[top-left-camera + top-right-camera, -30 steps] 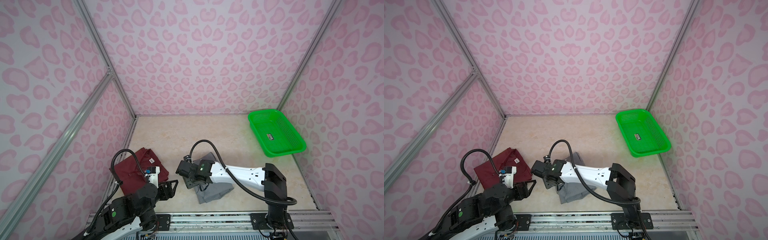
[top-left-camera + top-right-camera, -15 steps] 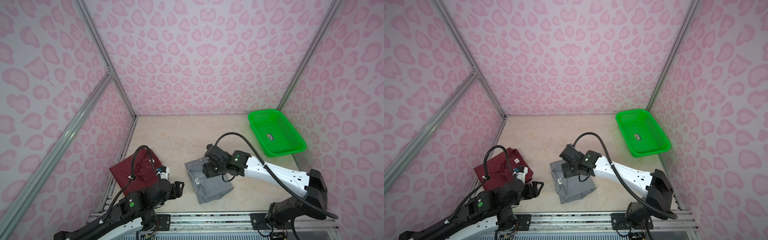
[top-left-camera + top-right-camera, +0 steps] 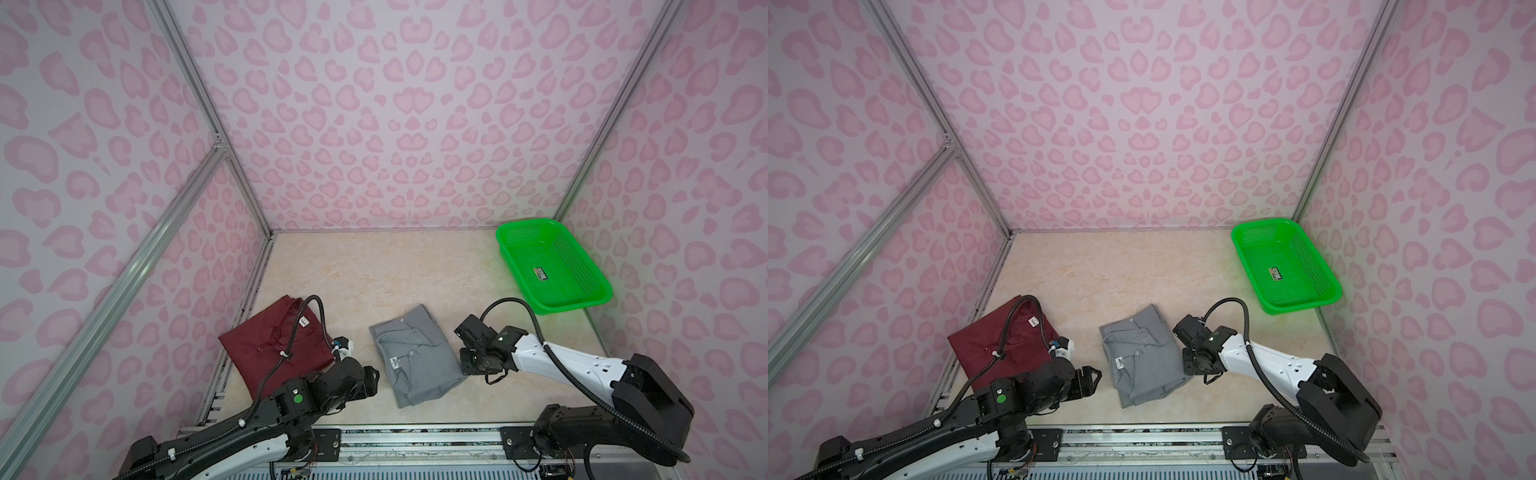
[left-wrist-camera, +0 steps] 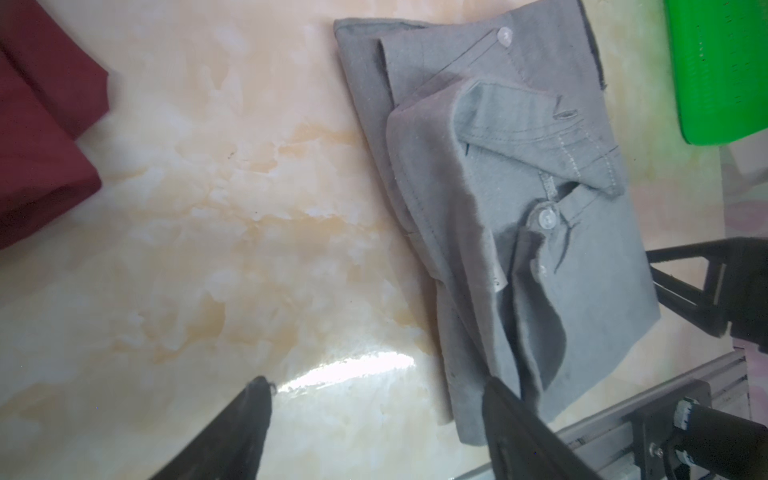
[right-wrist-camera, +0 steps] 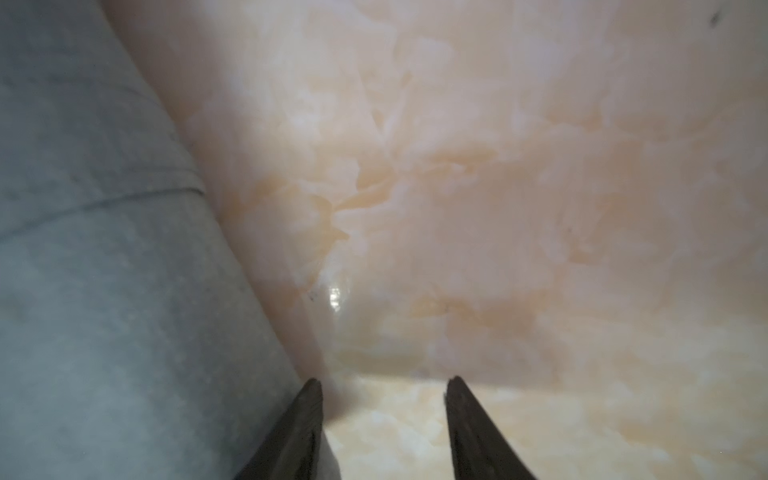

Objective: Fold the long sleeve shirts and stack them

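Observation:
Two long sleeve shirts lie folded on the table. The grey shirt (image 3: 415,357) (image 3: 1142,353) (image 4: 519,208) is at the front middle, collar and buttons facing up. The maroon shirt (image 3: 270,345) (image 3: 1000,345) (image 4: 37,124) lies to its left, partly under the left arm's cable. My left gripper (image 3: 372,380) (image 3: 1094,378) (image 4: 374,382) is open and empty, low over bare table at the grey shirt's left front corner. My right gripper (image 3: 466,365) (image 3: 1187,365) (image 5: 384,382) is open with only table between its fingers, just off the grey shirt's (image 5: 104,270) right edge.
A bright green perforated basket (image 3: 552,266) (image 3: 1285,262) (image 4: 723,70) stands at the back right, holding only a small label. Pink patterned walls close in three sides. An aluminium rail (image 3: 415,436) runs along the front edge.
The right arm has drawn back from across the grey shirt to its right edge, and its jaws have narrowed. The grey shirt now lies flat. The left gripper shifted slightly right.

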Robot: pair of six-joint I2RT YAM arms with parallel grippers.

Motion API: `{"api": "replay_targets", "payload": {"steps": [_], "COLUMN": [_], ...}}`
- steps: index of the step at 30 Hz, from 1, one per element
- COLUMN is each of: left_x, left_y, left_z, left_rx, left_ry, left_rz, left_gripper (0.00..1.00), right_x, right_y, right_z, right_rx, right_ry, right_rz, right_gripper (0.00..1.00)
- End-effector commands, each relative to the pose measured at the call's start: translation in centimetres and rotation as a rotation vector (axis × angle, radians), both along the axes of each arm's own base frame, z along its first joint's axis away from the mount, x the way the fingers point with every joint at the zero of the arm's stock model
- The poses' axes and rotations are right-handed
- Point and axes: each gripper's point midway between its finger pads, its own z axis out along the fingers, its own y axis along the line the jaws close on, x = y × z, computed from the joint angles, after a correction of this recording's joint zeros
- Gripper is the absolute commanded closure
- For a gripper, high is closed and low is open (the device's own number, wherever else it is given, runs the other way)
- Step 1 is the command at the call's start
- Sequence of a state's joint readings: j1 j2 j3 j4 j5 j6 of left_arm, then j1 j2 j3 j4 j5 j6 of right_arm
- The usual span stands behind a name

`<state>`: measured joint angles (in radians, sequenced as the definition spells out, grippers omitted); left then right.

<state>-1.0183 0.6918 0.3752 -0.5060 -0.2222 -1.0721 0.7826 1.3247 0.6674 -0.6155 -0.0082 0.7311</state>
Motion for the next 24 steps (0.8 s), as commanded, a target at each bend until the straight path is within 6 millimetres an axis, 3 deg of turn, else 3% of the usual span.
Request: {"api": "replay_targets", "payload": {"steps": [1,9,13,16,19,21,24], "left_x": [1.6,6.2,9.6,12.8,15.4,16.7,17.1], "left_y": [-1.9,-3.3,-3.5,-3.4,-3.4,-3.2,-1.6], "left_z": [0.7,-1.3,-0.6,1.7,4.2,6.1,8.9], "left_rx": [-0.073,-0.027,-0.033,-0.049,-0.076,-0.087,-0.066], "left_ry": [-0.043,-0.018,-0.037,-0.086,-0.11,-0.129,-0.161], "left_rz": [0.008,-0.012,-0.014,-0.012,-0.028,-0.033,-0.006], "left_gripper": [0.18,0.19,0.2,0.2,0.18,0.17,0.15], "right_x": [-0.5,-5.1,-6.9,-7.8,-8.1,-8.2,-8.4], "right_y": [2.7,8.6,14.1,18.2,20.7,21.8,21.7], "right_z": [0.0,-0.7,-0.1,-0.3,0.2,0.9,2.5], "right_rx": [0.088,0.166,0.258,0.243,0.174,0.184,0.195], "right_ry": [-0.026,-0.018,-0.047,-0.04,-0.061,-0.058,-0.05], "right_rz": [-0.002,0.096,0.189,0.283,0.37,0.405,0.425], "right_gripper": [0.52,0.54,0.54,0.54,0.53,0.49,0.39]}}
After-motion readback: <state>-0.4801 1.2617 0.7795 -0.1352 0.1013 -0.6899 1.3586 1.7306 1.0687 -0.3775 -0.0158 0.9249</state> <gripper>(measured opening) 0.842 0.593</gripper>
